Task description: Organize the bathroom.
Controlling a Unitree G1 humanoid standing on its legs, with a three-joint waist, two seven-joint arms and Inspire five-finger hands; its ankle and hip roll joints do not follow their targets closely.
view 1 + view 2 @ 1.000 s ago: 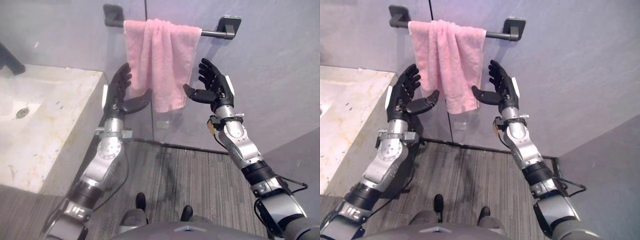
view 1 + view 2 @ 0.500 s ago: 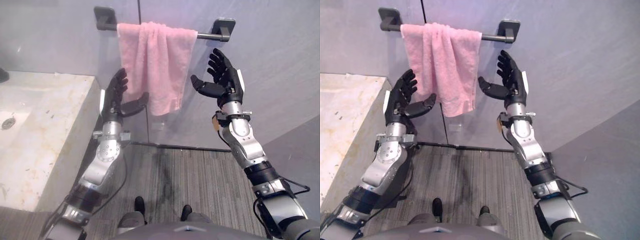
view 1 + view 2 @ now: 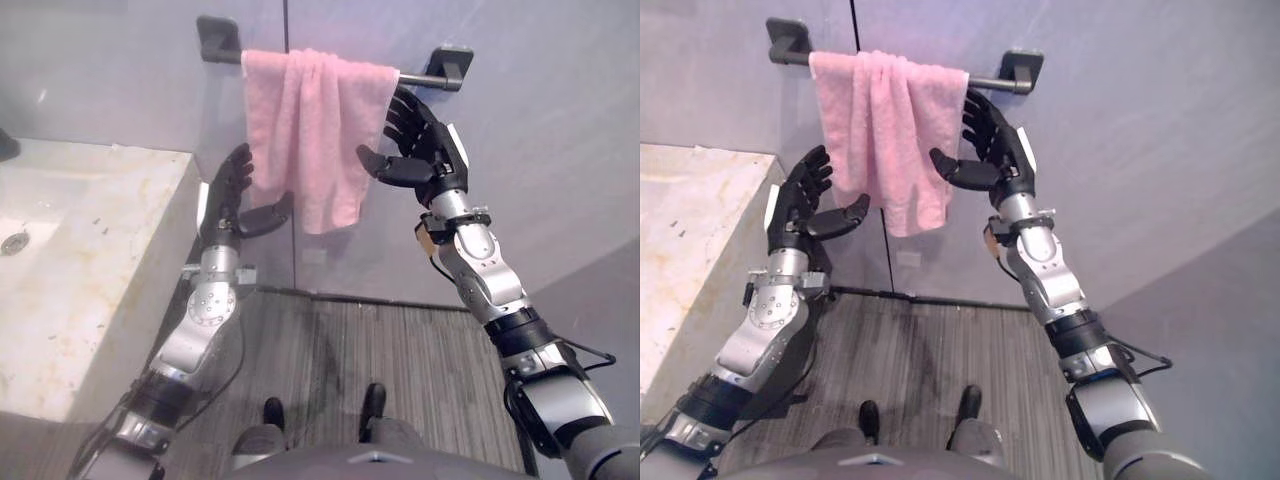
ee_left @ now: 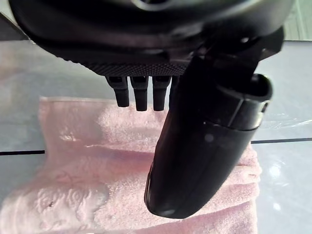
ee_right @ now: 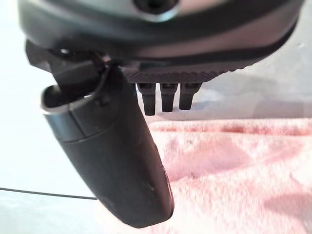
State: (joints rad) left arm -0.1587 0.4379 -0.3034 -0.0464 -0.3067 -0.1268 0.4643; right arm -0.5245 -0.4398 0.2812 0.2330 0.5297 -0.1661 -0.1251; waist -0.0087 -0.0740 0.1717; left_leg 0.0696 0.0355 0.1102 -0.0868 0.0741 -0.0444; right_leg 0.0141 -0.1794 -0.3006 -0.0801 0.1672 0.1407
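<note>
A pink towel (image 3: 312,130) hangs bunched over a dark towel bar (image 3: 418,76) on the grey wall. My right hand (image 3: 420,148) is raised beside the towel's right edge just under the bar, open, thumb pointing at the cloth (image 5: 234,170). My left hand (image 3: 232,195) is open beside the towel's lower left edge, thumb stretched toward it. The towel (image 4: 97,195) hangs just past the left hand's straight fingers. Neither hand holds the cloth.
A pale stone sink counter (image 3: 90,250) with a drain (image 3: 14,241) stands on the left, close to my left arm. The bar's two dark wall brackets (image 3: 218,36) flank the towel. Grey striped floor (image 3: 400,350) lies below.
My right hand has risen and moved left, up against the towel's right edge under the bar. The left hand has stayed beside the lower left edge. The camera has shifted slightly.
</note>
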